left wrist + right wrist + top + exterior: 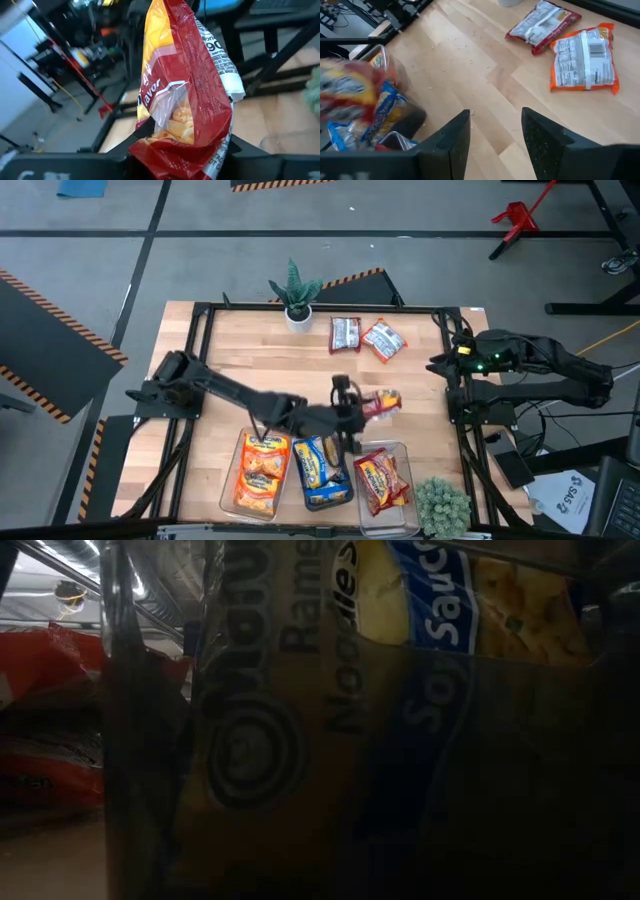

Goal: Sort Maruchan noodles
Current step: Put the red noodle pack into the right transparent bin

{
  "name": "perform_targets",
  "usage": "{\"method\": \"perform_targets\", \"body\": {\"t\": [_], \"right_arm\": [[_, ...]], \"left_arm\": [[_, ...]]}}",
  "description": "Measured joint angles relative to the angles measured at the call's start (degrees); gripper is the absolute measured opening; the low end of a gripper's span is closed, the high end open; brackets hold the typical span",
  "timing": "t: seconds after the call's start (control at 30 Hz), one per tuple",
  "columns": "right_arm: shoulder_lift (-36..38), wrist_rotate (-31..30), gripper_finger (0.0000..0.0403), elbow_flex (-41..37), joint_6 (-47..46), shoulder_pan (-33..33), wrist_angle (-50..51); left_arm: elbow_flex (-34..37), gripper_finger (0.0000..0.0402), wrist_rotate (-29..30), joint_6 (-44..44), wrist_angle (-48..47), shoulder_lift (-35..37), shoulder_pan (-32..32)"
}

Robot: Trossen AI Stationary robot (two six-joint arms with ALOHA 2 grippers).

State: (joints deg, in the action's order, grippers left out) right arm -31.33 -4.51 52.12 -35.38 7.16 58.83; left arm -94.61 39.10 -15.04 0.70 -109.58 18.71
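Note:
My left gripper (350, 412) reaches across the middle of the table, shut on a red-and-yellow noodle packet (382, 402) that fills the left wrist view (185, 85). Two clear bins and a dark one between them stand along the near edge: one with orange packets (262, 472), one with blue-and-yellow packets (322, 472), one with red packets (384, 482). A red-and-silver packet (345, 333) and an orange packet (384, 340) lie flat on the wood at the far side. My right gripper (495, 135) is drawn back at the table's right edge (440, 365), open, with nothing between its fingers. My left gripper pinches the red packet by one short end (175, 145) between its two fingers (129, 150). The fingers come nearly level from the table's left. The packet sticks out beyond them toward the right, lifted clear of the table, just beyond the bins' far ends.
A potted plant (295, 295) stands at the far edge and a round green plant (441, 506) at the near right corner. The low view is blocked by the bin with a blue-and-yellow packet (420, 690). Bare wood (250, 360) lies between the bins and the far packets.

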Motion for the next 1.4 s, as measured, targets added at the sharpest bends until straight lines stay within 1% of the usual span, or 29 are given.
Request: {"method": "perform_targets", "body": {"t": [0.13, 0.2, 0.27, 0.43, 0.53, 0.6, 0.63, 0.83, 1.0, 1.07, 1.17, 1.23, 1.33, 1.4], "right_arm": [[0.0, -0.1, 0.0161, 0.0, -0.2, 0.0, 0.1], [0.0, -0.7, 0.0161, 0.0, -0.2, 0.0, 0.1], [0.0, -1.3, 0.0161, 0.0, -0.3, 0.0, 0.1], [0.0, -2.0, 0.0161, 0.0, -0.3, 0.0, 0.2], [0.0, -2.9, 0.0161, 0.0, -0.3, 0.0, 1.0], [0.0, -2.9, 0.0161, 0.0, -0.3, 0.0, 1.5], [0.0, -2.9, 0.0161, 0.0, -0.3, 0.0, 1.6], [0.0, -2.7, 0.0161, 0.0, -0.2, 0.0, 2.2], [0.0, -2.5, 0.0161, 0.0, 0.1, 0.0, 4.7], [0.0, -2.5, 0.0161, 0.0, 0.1, 0.0, 6.2], [0.0, -2.5, 0.0161, 0.0, 0.8, 0.0, 7.6], [0.0, -2.6, 0.0161, 0.0, 1.3, 0.0, 7.8], [0.0, -3.0, 0.0161, 0.0, 1.4, 0.0, 7.8], [0.0, -3.6, 0.0161, 0.0, 1.4, 0.0, 7.8]], "left_arm": [[0.0, 0.0099, 4.6, -3.3, 7.0, -2.9, 3.3], [0.0, 0.0099, 6.8, -3.5, 9.3, -3.8, 5.1], [-1.1, 0.0099, 7.9, -2.6, 9.6, -4.6, 7.1], [-6.2, 0.0099, 7.7, 1.1, 9.8, -7.2, 12.2], [-9.7, 0.0099, 3.3, 2.8, 10.7, -10.0, 14.3], [-12.6, 0.0099, -2.0, 5.7, 10.5, -12.5, 14.8], [-14.2, 0.0099, -3.8, 7.6, 10.6, -13.9, 15.0], [-24.0, 0.0099, -2.3, 17.4, 8.8, -22.5, 15.2], [-30.7, 0.0099, -2.1, 25.5, 1.4, -26.9, 15.4], [-31.9, 0.0099, -2.0, 29.2, -2.3, -27.7, 15.6], [-32.0, 0.0099, -2.0, 35.6, -5.1, -27.9, 16.1], [-32.1, 0.0099, -2.0, 38.0, -6.7, -27.8, 16.3], [-32.1, 0.0099, -3.9, 42.1, -9.4, -27.8, 16.6], [-31.5, 0.0099, -4.7, 45.1, -9.4, -27.9, 16.4]]}}
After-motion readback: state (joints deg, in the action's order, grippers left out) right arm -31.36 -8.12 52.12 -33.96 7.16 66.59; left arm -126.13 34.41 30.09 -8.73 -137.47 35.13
